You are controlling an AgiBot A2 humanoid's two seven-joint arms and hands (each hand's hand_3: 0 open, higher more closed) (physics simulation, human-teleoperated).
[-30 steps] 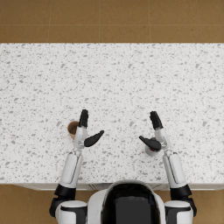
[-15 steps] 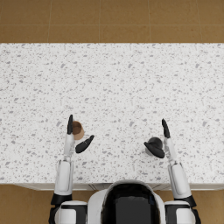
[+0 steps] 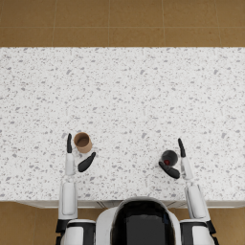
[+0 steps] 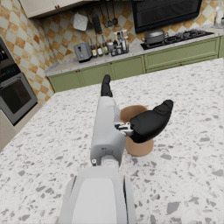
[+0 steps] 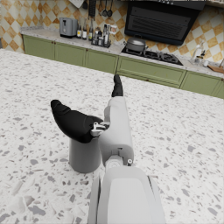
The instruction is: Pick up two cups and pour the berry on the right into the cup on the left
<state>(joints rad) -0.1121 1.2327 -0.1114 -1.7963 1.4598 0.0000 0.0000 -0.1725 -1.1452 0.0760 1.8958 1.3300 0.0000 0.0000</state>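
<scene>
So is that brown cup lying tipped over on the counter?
No, the brown cup stands upright on the speckled counter, its open mouth facing up, beside the left hand.

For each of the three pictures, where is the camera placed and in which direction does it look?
Head view: on the robot's head, looking steeply down at the speckled counter; both white arms show, the left hand by the brown cup, the right hand by the dark cup.
Left wrist view: on the left forearm, looking along it toward the kitchen cabinets; forearm and left hand show.
Right wrist view: on the right forearm, likewise; forearm and right hand show.
Shared: each wrist view and the head view show that arm's hand and cup.
</scene>
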